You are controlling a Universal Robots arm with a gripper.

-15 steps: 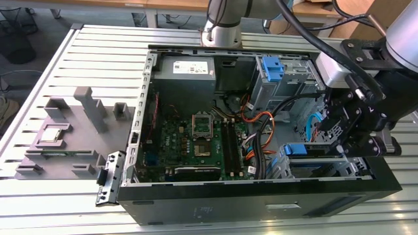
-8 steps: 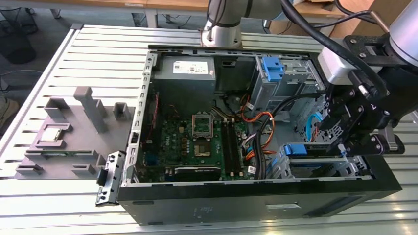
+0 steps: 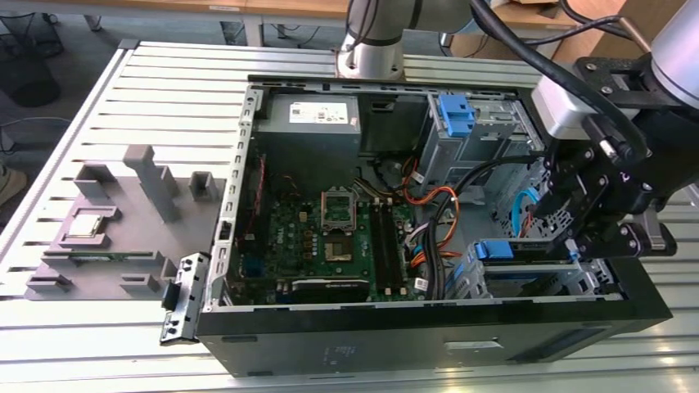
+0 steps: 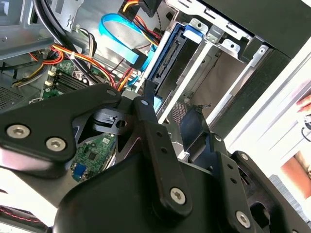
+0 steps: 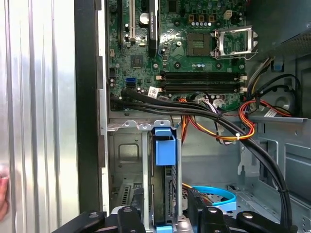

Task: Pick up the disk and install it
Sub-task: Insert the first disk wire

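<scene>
- The disk (image 3: 511, 250), a flat silver metal hard drive in a bright blue plastic carrier, is sitting on edge in a slot of the grey metal drive cage (image 3: 535, 282), at the lower right of the exterior view.
- Its long axis is running across that frame. The blue tab end is pointing to the exterior view's left, toward the green motherboard (image 3: 327, 237), and the other end is lying toward the jaws.
- The black gripper (image 3: 579, 241) is hanging just at that right-hand end. In both wrist views the disk (image 5: 164, 160) (image 4: 171, 60) is lying straight ahead of the gripper (image 5: 164, 211) (image 4: 168, 103), in line with the gap.
- The jaws are standing apart, one on each side of the disk's near end. I am judging them spread and not clamping it, as a cage rail is showing between one finger and the carrier.
- Counting: one disk, one arm, one gripper.
- Outward: one lone blue plastic bracket (image 3: 453, 115) is sitting in the upper cage, well apart from the disk. One grey power-supply box (image 3: 311, 115) is lying at the upper middle.
- One light blue flat cable (image 5: 218, 194) is curling beside the cage, and one bundle of black cables (image 5: 194, 110) is crossing above it.
- One open black computer case (image 3: 437, 323) is lying on the slatted aluminium tabletop (image 3: 164, 82), with one grey moulded fixture (image 3: 110, 221) at the left.
</scene>
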